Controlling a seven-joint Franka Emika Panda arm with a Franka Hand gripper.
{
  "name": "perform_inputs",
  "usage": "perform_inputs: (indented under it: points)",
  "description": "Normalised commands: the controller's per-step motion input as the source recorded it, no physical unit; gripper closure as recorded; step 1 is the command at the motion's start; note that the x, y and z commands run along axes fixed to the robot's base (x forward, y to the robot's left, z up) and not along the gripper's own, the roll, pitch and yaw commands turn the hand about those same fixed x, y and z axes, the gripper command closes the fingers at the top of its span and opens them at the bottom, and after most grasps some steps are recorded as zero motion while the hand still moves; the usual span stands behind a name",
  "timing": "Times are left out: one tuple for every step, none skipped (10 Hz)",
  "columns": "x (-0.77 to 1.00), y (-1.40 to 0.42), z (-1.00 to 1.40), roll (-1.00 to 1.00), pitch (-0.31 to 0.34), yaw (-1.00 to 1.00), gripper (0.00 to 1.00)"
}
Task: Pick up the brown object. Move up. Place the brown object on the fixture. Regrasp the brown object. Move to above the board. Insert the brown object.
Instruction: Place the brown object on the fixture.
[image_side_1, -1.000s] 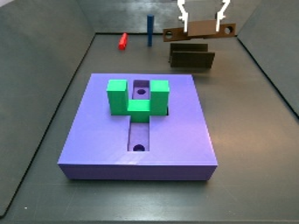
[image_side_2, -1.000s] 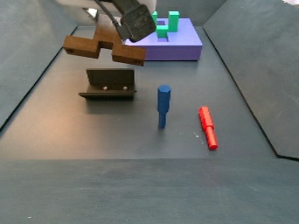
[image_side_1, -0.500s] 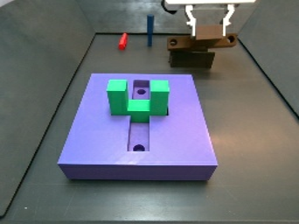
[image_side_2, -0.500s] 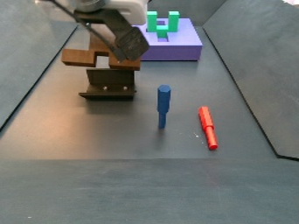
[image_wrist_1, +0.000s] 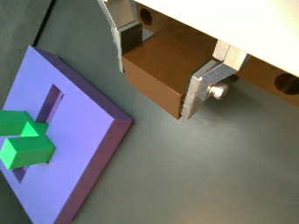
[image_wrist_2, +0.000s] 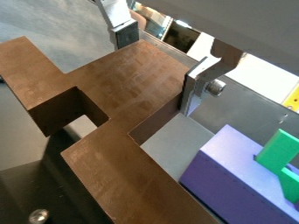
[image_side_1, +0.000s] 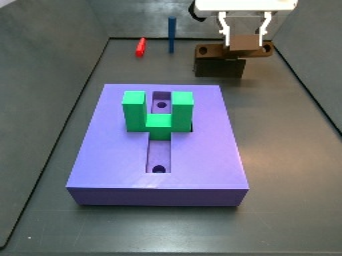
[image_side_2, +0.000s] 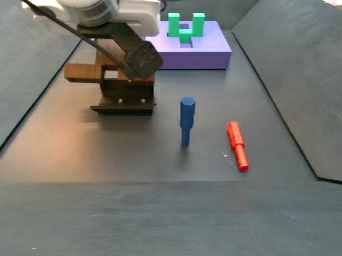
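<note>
One brown object (image_side_1: 235, 50), pinched in the pincer (image_side_1: 243, 44), is being lowered onto the fixture (image_side_1: 218, 67), nearing placement.

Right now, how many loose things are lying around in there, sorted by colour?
Brown: 1, the brown object, in the pincer over the fixture
Dark olive: 1, the fixture
Purple: 1, the board
Green: 1, the U-shaped block on the board
Blue: 1, the upright peg
Red: 1, the lying peg
Total: 6
</note>
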Motion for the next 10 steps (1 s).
perform_inputs:
  points:
    - [0.19, 0.18, -0.06, -0.08, 0.146, 0.0, 1.0]
    - [0.24, 0.22, 0.0, -0.31, 0.149, 0.0, 1.0]
    - [0.28, 0.18, 0.0, -0.35, 0.166, 0.0, 1.0]
    - [0.21, 0.16, 0.0, -0.3, 0.143, 0.0, 1.0]
    - [0.16, 0.16, 0.0, -0.3, 0.117, 0.0, 1.0]
    - [0.17, 0.19, -0.01, -0.36, 0.103, 0.0, 1.0]
    - [0.19, 0.19, -0.03, -0.25, 0.123, 0.0, 1.0]
    - [0.16, 0.19, -0.06, -0.18, 0.129, -0.01, 1.0]
    - [0.1, 0.17, -0.09, -0.15, 0.1, -0.05, 1.0]
    - [0.04, 0.17, -0.1, -0.19, 0.071, -0.08, 1.0]
